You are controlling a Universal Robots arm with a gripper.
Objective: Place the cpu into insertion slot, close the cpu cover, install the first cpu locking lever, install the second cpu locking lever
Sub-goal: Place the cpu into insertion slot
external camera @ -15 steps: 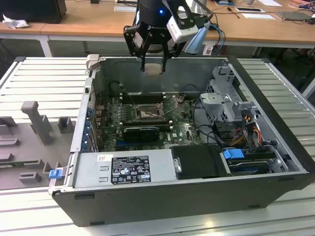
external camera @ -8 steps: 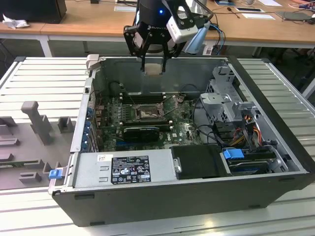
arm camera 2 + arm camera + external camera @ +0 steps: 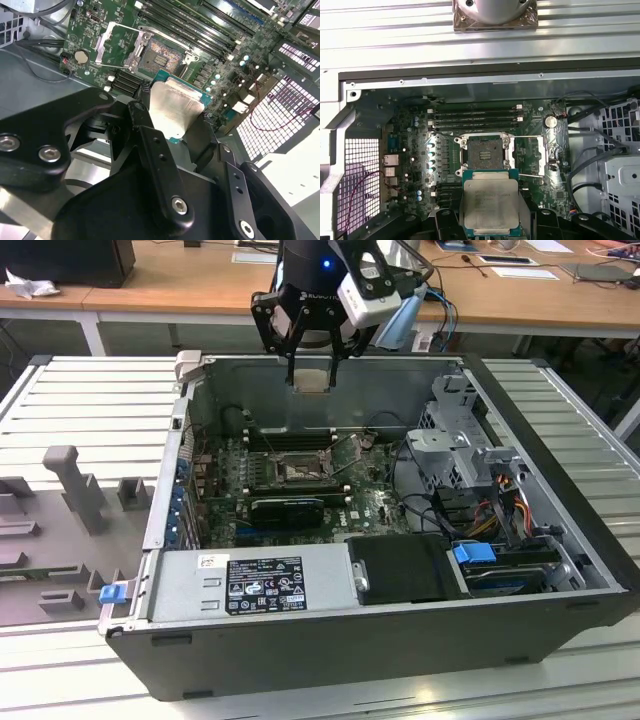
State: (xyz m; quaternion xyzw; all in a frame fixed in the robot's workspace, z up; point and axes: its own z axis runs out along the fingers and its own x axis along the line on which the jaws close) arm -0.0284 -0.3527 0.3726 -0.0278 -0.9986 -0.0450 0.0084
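One cpu in tool, insertion slot uncovered

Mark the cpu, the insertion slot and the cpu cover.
cpu (image 3: pixel 491 202): first wrist view, metal top.
insertion slot (image 3: pixel 483 155): first wrist view, contact field.
cpu cover (image 3: pixel 101 45): second wrist view, frame's side bar.

I am working in a workshop: an open computer case is lying on a metal workbench.

The gripper holds the cpu above the open computer case.
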